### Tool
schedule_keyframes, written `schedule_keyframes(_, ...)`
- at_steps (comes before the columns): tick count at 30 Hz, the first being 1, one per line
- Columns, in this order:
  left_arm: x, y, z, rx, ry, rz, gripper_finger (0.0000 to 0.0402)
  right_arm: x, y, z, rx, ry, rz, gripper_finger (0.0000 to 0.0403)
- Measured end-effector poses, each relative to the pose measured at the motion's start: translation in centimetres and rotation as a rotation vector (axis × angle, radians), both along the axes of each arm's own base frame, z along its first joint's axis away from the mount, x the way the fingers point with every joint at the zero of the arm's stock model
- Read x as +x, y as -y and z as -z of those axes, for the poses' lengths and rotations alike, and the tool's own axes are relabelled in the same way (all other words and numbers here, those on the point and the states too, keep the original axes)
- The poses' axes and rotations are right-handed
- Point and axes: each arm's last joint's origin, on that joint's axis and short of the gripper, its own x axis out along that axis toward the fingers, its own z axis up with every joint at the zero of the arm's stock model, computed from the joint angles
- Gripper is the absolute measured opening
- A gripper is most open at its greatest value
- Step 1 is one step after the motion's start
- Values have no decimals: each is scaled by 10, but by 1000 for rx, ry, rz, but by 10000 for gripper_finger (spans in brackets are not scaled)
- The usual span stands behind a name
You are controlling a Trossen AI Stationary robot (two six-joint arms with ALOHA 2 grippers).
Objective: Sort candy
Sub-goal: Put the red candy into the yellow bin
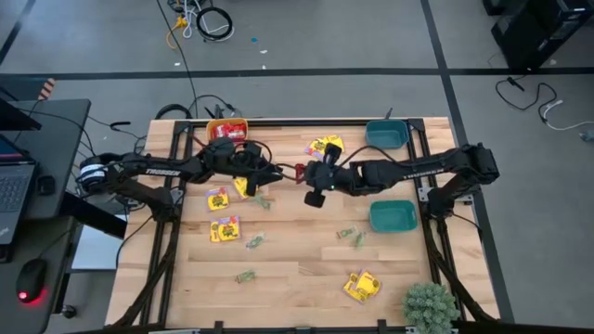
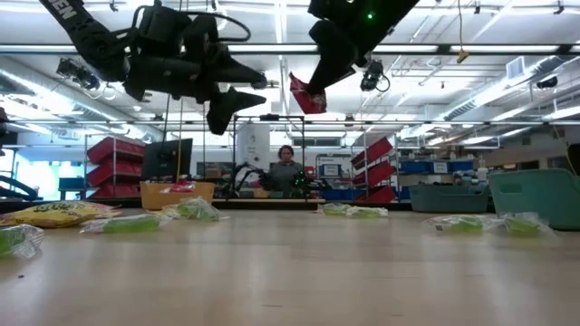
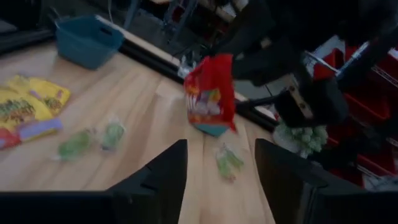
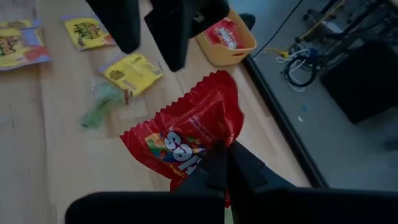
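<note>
A red candy packet (image 4: 186, 137) is held up in the air over the table's middle by my right gripper (image 4: 219, 167), which is shut on it. It also shows as the red packet (image 1: 299, 172) in the high view and the red packet (image 2: 305, 95) in the low view. My left gripper (image 3: 221, 168) is open and faces that packet from the table's left, a short way off, touching nothing. Yellow packets (image 1: 225, 229) and pale green packets (image 1: 351, 235) lie flat on the table. An orange bowl (image 1: 227, 130) at the far edge holds a red packet (image 4: 224, 32). My right gripper pinches the red packet between its two fingers at the crimped end nearest the gripper (image 4: 214, 148). The fingers come slanting down from the table's right. The packet is lifted clear of the table, sticks out beyond the fingertips toward the left gripper, and is tilted.
Two teal bowls stand on the right side, one at the far edge (image 1: 385, 134) and one nearer (image 1: 393, 216). A small green plant (image 1: 429, 306) sits at the near right corner. Bare wood shows in the table's near middle. A person sits beyond the table (image 2: 287, 167).
</note>
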Motion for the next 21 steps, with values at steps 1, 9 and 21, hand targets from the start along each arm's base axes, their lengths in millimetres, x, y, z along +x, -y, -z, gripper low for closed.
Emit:
schedule_keyframes(1,2,1,-3,4,7,-6,194,0,2,0,-1,3,-2,0)
schedule_keyframes(9,19,6,-19,52,-21,-62,198,2,8,-2,-13,18,-10,0)
schedule_keyframes(21,45,11,-25,244,-91,-132,197,4,10,-5,-28,40,-17,0)
